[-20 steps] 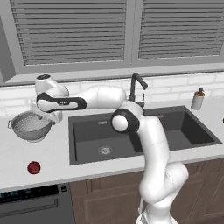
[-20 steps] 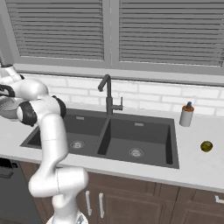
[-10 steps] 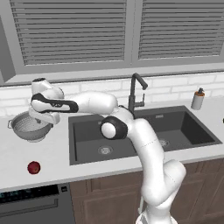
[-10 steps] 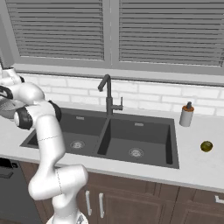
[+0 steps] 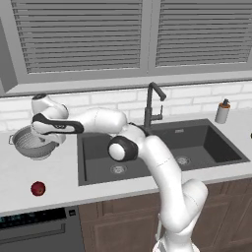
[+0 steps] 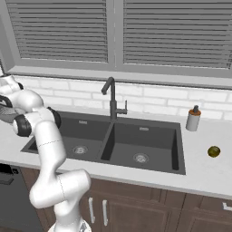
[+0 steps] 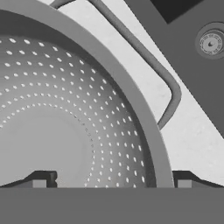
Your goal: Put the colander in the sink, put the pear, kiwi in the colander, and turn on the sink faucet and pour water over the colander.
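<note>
The silvery perforated colander [image 5: 28, 143] stands on the counter left of the dark two-basin sink [image 5: 98, 147]. My gripper [image 5: 52, 139] hangs open right over the colander's right side. In the hand view the gripper [image 7: 113, 181] straddles the colander's rim [image 7: 151, 140], one fingertip [image 7: 41, 180] inside the bowl and the other outside by the side handle [image 7: 168, 85]. Nothing is held. The dark red pear [image 5: 38, 188] lies on the counter near the front edge, below the colander. The olive kiwi [image 6: 214, 151] rests right of the sink. The faucet [image 5: 151, 105] stands behind the sink with no water running.
A small soap bottle [image 5: 222, 112] stands at the back right of the sink. A brick backsplash and shuttered windows run behind the counter. A corner of the sink [image 7: 197, 74] with a round drain [image 7: 211, 43] lies close beside the colander's handle.
My hand has swung left and come down from above the counter onto the colander's right rim. The jaws stayed open; the colander and fruits have not moved.
</note>
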{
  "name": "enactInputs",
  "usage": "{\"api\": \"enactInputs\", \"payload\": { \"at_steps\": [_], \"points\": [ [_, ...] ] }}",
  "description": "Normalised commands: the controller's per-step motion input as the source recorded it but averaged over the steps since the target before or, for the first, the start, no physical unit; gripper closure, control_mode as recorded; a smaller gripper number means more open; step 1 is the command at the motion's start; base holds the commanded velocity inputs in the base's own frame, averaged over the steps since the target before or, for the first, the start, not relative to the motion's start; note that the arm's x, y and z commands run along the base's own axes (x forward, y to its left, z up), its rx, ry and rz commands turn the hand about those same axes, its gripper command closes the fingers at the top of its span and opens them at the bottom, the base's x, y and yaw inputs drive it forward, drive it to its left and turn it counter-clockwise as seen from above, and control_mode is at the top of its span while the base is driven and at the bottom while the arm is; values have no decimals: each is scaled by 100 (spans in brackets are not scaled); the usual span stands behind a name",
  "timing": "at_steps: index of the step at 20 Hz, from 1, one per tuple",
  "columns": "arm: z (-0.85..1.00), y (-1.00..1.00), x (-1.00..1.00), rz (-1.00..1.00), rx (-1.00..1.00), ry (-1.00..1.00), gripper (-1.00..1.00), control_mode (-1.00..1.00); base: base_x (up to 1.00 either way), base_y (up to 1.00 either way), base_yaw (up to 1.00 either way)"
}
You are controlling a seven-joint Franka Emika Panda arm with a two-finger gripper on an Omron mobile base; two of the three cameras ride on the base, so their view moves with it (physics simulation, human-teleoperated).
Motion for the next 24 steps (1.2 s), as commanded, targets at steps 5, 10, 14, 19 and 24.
{"api": "enactInputs", "payload": {
  "at_steps": [5,10,14,19,24],
  "points": [
    [-52,0,-4,0,7,0,-100,-100,0,0,0],
    [-42,-5,2,0,7,0,100,-100,0,0,0],
    [-16,-24,-5,0,0,0,100,-100,0,0,0],
    [0,-37,-24,-1,0,0,100,-100,0,0,0],
    [19,-49,-28,-1,0,0,100,-100,0,0,0]
  ]
}}
